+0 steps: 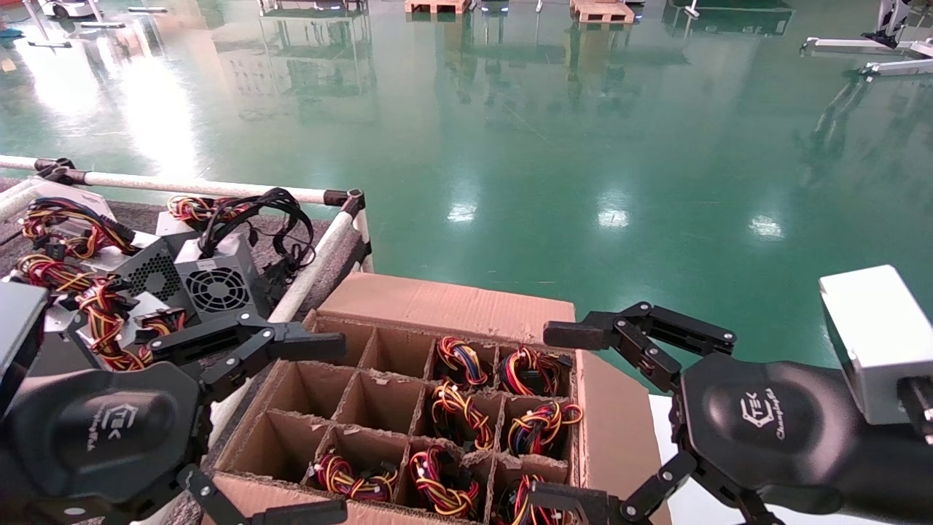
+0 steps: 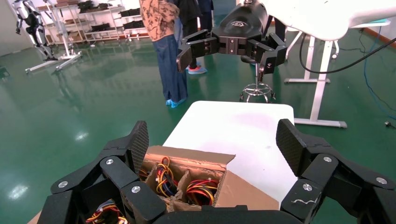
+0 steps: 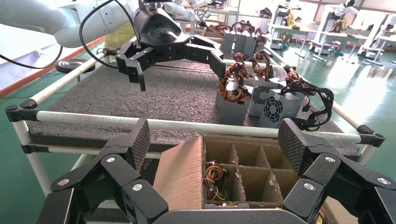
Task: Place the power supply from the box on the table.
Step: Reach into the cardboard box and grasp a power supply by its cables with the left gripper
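Note:
The box [image 1: 444,306], a brown carton with a cardboard grid, stands in front of me beside the table [image 1: 138,216]. Several cells on its right side each hold a power supply, showing as a bundle of red and yellow wires [image 1: 459,415]; the cells on the left are empty. My left gripper [image 1: 313,430] hovers open over the carton's left edge, holding nothing. My right gripper [image 1: 572,419] hovers open over the right edge, also holding nothing. In the right wrist view the box [image 3: 180,175] lies below the open right gripper [image 3: 215,137], with one wire bundle [image 3: 214,175] in a cell. The left wrist view shows the left gripper [image 2: 213,137] open above a corner of the box [image 2: 243,191].
Several grey power supplies [image 1: 215,281] with wire bundles stand on the table's mat [image 3: 154,93], behind a white rail [image 3: 140,123]. The box rests on a white surface [image 2: 238,126]. A person [image 2: 168,46] stands on the green floor [image 1: 583,146] beyond it.

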`<state>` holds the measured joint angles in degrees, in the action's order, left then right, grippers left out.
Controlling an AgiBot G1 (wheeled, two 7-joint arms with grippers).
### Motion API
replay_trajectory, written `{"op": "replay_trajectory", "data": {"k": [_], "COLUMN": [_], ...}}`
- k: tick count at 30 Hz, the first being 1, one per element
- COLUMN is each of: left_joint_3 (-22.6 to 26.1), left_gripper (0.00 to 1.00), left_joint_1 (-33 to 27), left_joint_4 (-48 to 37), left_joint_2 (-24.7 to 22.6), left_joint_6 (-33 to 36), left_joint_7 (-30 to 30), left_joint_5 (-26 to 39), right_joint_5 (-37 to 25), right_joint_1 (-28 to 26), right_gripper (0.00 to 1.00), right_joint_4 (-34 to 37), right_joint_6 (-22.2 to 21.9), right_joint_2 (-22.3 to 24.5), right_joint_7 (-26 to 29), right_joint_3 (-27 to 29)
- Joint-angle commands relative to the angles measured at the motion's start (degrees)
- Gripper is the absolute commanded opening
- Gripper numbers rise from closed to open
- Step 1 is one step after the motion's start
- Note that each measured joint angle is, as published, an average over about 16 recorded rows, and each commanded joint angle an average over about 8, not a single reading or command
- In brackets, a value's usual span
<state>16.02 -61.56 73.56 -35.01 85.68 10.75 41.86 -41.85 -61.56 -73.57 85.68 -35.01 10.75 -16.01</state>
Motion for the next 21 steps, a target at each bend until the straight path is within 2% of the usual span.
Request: {"op": "replay_trajectory", "data": {"k": [1,18,19,21], "left_joint_3": [0.0,0.0,0.0,0.0], "left_gripper": [1.00,1.00,1.00,1.00], "left_joint_1": [0.0,0.0,0.0,0.0], "left_joint_4": [0.0,0.0,0.0,0.0], "left_joint_2": [0.0,0.0,0.0,0.0], "left_joint_6": [0.0,0.0,0.0,0.0], "left_joint_7": [0.0,0.0,0.0,0.0], "left_joint_5": [0.0,0.0,0.0,0.0], "right_joint_5": [0.0,0.0,0.0,0.0], "right_joint_1": [0.0,0.0,0.0,0.0], "right_gripper": [1.00,1.00,0.96,0.81], "right_joint_4": [0.0,0.0,0.0,0.0], "right_joint_6": [0.0,0.0,0.0,0.0], "right_joint_2": [0.0,0.0,0.0,0.0], "right_joint_7": [0.0,0.0,0.0,0.0], "right_joint_3": [0.0,0.0,0.0,0.0]}}
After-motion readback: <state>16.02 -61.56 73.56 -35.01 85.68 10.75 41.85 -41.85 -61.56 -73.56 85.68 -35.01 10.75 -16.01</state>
